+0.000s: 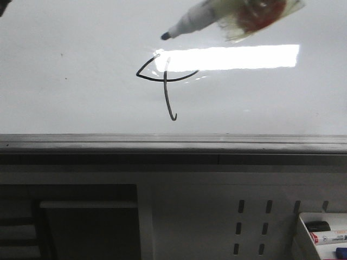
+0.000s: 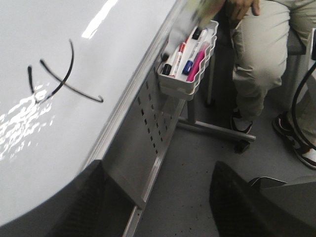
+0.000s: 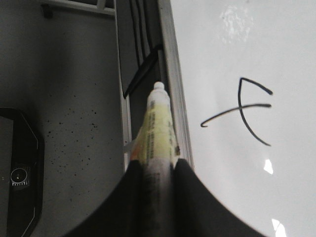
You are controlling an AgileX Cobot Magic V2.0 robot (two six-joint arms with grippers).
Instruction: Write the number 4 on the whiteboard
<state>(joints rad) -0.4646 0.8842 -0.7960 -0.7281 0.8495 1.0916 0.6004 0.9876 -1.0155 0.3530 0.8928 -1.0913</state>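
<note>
Above the whiteboard (image 1: 65,97) — right pincer (image 3: 158,165) pinching a marker (image 1: 187,23), tip off the number 4 (image 1: 165,78).

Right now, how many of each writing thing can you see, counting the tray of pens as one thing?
whiteboard: 1
number 4: 1
marker, held by the right end effector: 1
tray: 1
Total: 4

The number 4 (image 2: 58,79) is drawn on the whiteboard (image 2: 98,54), near a marker basket (image 2: 185,81) hanging beside its edge.
</note>
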